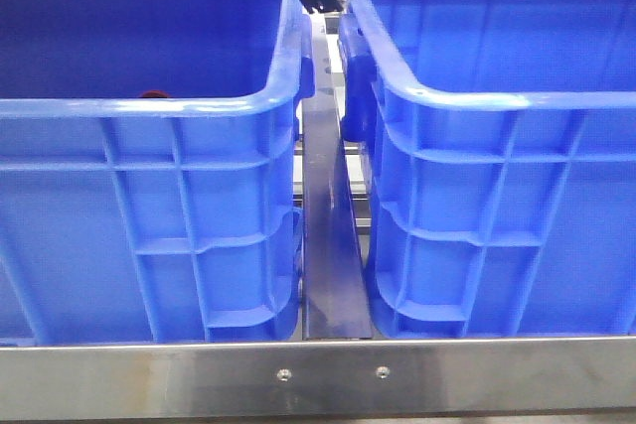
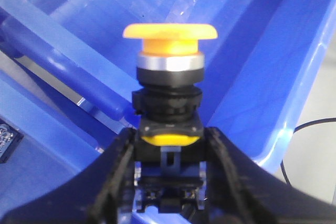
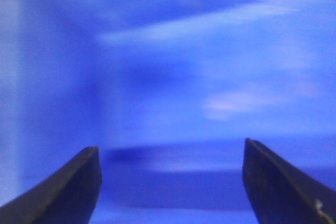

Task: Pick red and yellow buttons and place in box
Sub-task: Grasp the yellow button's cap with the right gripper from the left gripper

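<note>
Nearest the front camera runs the steel counter (image 1: 328, 376) edge, with 2 blue crates behind it: the left crate (image 1: 149, 196) and the right crate (image 1: 507, 206). At the far gap between them the left gripper (image 2: 169, 153) hangs, its jaws clenched on the yellow button (image 2: 169, 66), whose long axis points straight out from the jaws, cap away. A red button (image 1: 152, 95) peeks over the left crate's near rim. The right gripper (image 3: 170, 182) stands released, holding nothing, over blurred blue plastic.
</note>
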